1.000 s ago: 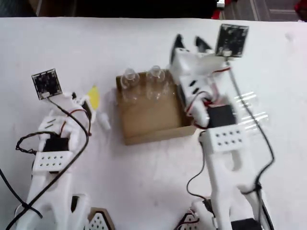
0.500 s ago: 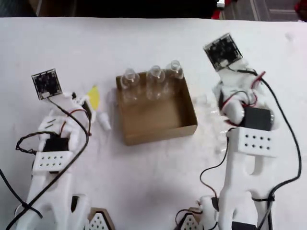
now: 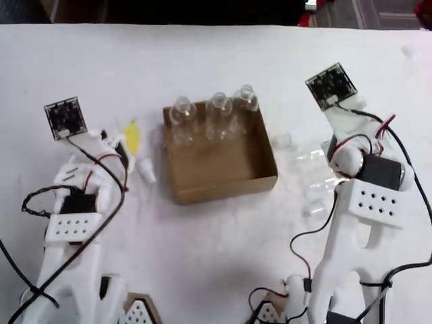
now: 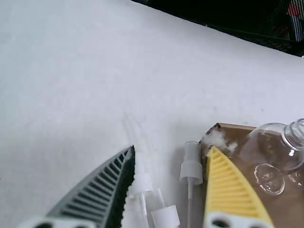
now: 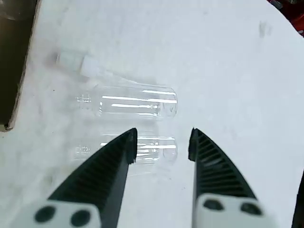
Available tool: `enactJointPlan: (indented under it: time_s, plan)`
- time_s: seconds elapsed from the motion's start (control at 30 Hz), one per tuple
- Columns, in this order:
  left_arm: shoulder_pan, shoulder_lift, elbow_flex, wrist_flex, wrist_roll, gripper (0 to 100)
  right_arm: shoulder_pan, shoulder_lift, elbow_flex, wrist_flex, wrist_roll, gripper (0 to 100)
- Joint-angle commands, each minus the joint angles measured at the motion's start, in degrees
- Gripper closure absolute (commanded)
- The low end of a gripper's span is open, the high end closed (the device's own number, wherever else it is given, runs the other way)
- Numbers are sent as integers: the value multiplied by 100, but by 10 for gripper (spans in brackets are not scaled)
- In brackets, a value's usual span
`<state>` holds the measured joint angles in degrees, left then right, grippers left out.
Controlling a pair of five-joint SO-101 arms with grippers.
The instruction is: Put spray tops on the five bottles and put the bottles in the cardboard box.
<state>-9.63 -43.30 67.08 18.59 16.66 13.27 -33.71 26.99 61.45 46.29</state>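
The cardboard box [image 3: 223, 177] lies at mid table with three clear bottles standing along its back wall [image 3: 181, 113], [image 3: 218, 109], [image 3: 246, 98]. One of them, the bottle [image 4: 280, 145] nearest my left gripper, has a bare threaded neck. My left gripper [image 4: 171, 152] is open just left of the box, with white spray tops [image 4: 191, 166] on the table between its fingers. My right gripper [image 5: 164, 135] is open low over two clear bottles lying on their sides, one [image 5: 128, 102] beyond its fingertips and one [image 5: 159, 147] between them.
A small white cap [image 5: 80, 64] lies near the lying bottles, beside the box's right wall [image 5: 14, 57]. In the high view the right arm [image 3: 361, 202] stands right of the box and the left arm [image 3: 74, 202] left of it. White table spreads behind the box.
My right arm pulled back from the box's back right corner to the right, leaving a third bottle standing there, and now hangs over the lying bottles. The left arm has not moved.
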Motion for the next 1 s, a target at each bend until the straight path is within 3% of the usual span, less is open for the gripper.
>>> enactJointPlan:
  time_s: [0.0,0.13,0.3,0.37,0.63,0.8,0.97]
  plan:
    - [-22,-57,-35,-123,18,771,84,-154,44,-13,79,839]
    - [-22,-57,-26,-114,26,771,75,-154,193,-13,176,839]
    - [-22,-66,26,-132,26,771,66,-101,457,-13,1890,839]
    - [-22,-66,35,-132,26,771,-13,-101,624,-40,2171,839]
    - [-22,-66,44,-132,26,771,-180,-101,985,-470,2242,836]
    - [-22,-66,44,-141,18,771,-171,13,949,-716,2787,830]
    - [-22,-66,44,-141,-431,773,-163,769,-26,-75,2857,757]
